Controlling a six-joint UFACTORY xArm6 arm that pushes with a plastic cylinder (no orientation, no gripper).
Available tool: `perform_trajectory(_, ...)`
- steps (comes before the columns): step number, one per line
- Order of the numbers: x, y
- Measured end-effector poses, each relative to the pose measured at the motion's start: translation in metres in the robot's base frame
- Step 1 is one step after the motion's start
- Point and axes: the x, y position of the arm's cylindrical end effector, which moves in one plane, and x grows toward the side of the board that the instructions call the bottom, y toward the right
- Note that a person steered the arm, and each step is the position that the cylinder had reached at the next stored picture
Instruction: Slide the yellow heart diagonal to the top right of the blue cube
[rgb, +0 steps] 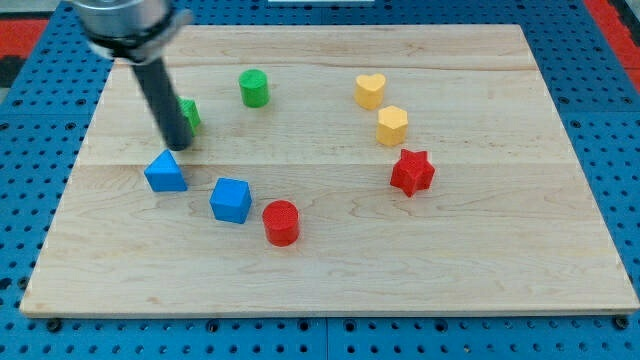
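The yellow heart (370, 90) lies at the upper right of the wooden board (480, 250). The blue cube (231, 199) lies at lower centre-left, far down-left of the heart. My tip (176, 146) touches down at the view's left, just above the blue triangular block (165, 172) and in front of a green block (188, 115), which the rod partly hides. The tip is up-left of the blue cube and far left of the yellow heart.
A green cylinder (254, 88) stands at top centre. A yellow hexagonal block (392, 126) sits just below the heart. A red star (412, 172) lies below that. A red cylinder (281, 222) sits right of the blue cube.
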Motion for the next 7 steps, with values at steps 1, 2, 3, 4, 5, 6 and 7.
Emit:
perform_trajectory(1,0.001,0.056)
perform_trajectory(2,0.003,0.147)
perform_trajectory(3,0.018,0.169)
perform_trajectory(4,0.066,0.183)
perform_trajectory(5,0.108,0.256)
perform_trajectory(6,0.086,0.359)
perform_trajectory(7,0.013,0.372)
